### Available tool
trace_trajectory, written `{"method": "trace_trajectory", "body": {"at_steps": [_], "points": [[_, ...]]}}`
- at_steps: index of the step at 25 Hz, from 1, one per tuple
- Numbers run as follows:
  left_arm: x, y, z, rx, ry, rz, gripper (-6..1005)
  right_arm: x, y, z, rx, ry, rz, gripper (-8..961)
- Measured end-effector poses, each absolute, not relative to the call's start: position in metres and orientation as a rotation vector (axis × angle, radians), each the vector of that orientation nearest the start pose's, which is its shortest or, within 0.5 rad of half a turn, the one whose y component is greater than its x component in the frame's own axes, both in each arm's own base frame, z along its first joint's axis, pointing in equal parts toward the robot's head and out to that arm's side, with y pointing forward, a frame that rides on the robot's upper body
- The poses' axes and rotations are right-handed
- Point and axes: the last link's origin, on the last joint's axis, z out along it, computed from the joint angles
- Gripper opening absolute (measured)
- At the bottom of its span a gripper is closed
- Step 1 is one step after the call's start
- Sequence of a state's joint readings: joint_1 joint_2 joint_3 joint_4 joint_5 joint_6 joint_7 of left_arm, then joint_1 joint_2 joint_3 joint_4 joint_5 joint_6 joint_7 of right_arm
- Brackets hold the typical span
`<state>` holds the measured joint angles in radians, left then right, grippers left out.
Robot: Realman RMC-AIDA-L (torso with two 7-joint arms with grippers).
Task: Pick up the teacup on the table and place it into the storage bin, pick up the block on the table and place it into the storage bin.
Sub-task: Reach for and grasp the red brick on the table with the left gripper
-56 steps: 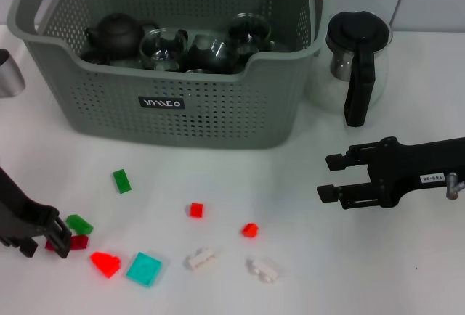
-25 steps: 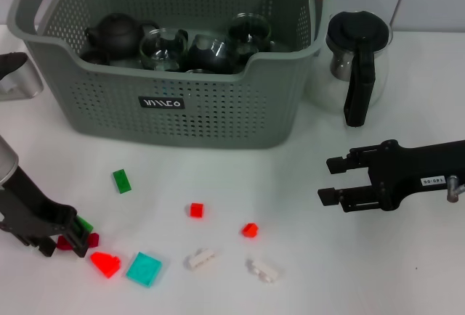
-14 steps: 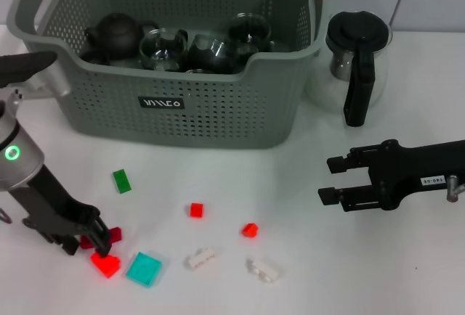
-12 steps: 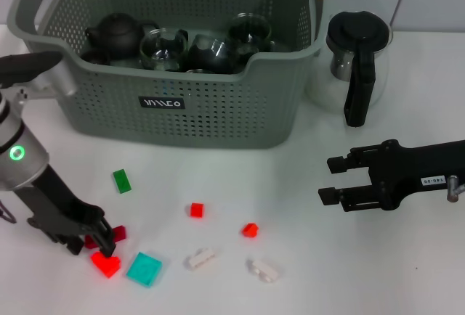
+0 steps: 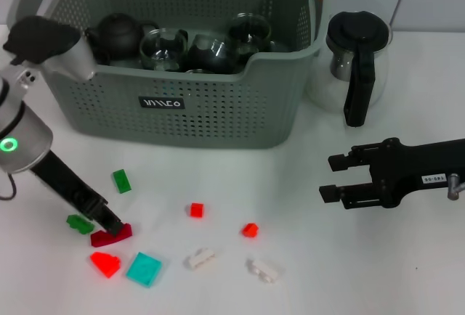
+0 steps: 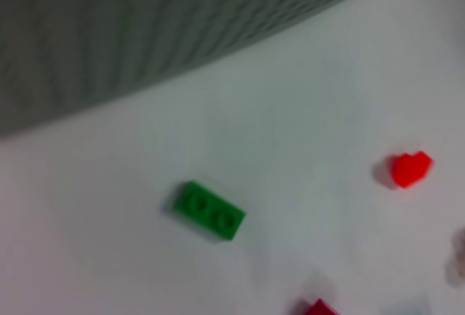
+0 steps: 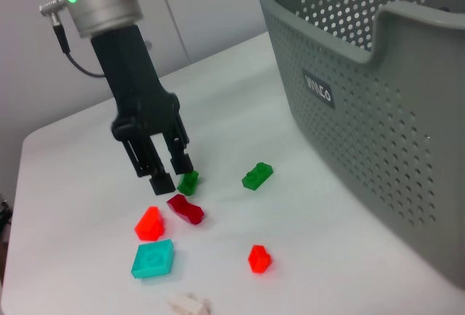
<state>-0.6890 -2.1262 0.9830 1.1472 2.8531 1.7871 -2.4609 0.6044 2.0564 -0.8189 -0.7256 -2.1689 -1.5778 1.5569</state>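
Left pincer (image 7: 168,172), fingers apart and gripping nothing, hangs just over a dark red block (image 5: 111,236) beside a green block (image 5: 78,222) on the white surface (image 5: 305,271). Nearby: 2nd green block (image 5: 121,181), 3 bright red pcs, 1 teal tile (image 5: 144,268), 2 white pcs. Right pincer (image 5: 328,177), open and empty, sits well apart on the right. Behind, the grey storage bin (image 5: 218,108) holds a black teapot (image 5: 116,32) and glass teacups; no. of cups unclear. 1 glass pitcher (image 5: 356,61) stands just beside the bin.

A green 2-stud block (image 6: 210,210) lies near the storage bin (image 6: 145,32), a red block (image 6: 410,169) well apart.
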Motion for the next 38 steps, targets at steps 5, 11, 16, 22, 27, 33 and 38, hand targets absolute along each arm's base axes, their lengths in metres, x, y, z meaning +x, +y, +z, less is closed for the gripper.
{"method": "trace_trajectory", "body": {"at_steps": [5, 11, 16, 22, 27, 33, 38], "points": [[-0.234, 0.332, 0.021, -2.692, -0.98, 0.653, 526, 0.248, 0.341, -0.007, -2.927, 0.655, 0.377, 699], [-0.244, 0.339, 0.003, -2.67, -0.821, 0.686, 525, 0.25, 0.341, -0.009, -2.915, 0.665, 0.375, 701], [-0.244, 0.337, -0.007, -2.676, -0.736, 0.724, 524, 0.251, 0.34, -0.01, -2.916, 0.675, 0.377, 700], [-0.237, 0.338, -0.001, -2.673, -0.707, 0.68, 523, 0.251, 0.34, -0.009, -2.914, 0.689, 0.378, 699], [-0.228, 0.336, 0.009, -2.672, -0.693, 0.662, 522, 0.252, 0.341, -0.008, -2.91, 0.69, 0.374, 701], [-0.218, 0.323, 0.021, -2.736, -0.757, 0.523, 521, 0.253, 0.342, -0.008, -2.903, 0.687, 0.37, 701], [-0.227, 0.316, 0.013, -2.742, -0.771, 0.526, 520, 0.253, 0.342, -0.01, -2.898, 0.685, 0.367, 701]]}}
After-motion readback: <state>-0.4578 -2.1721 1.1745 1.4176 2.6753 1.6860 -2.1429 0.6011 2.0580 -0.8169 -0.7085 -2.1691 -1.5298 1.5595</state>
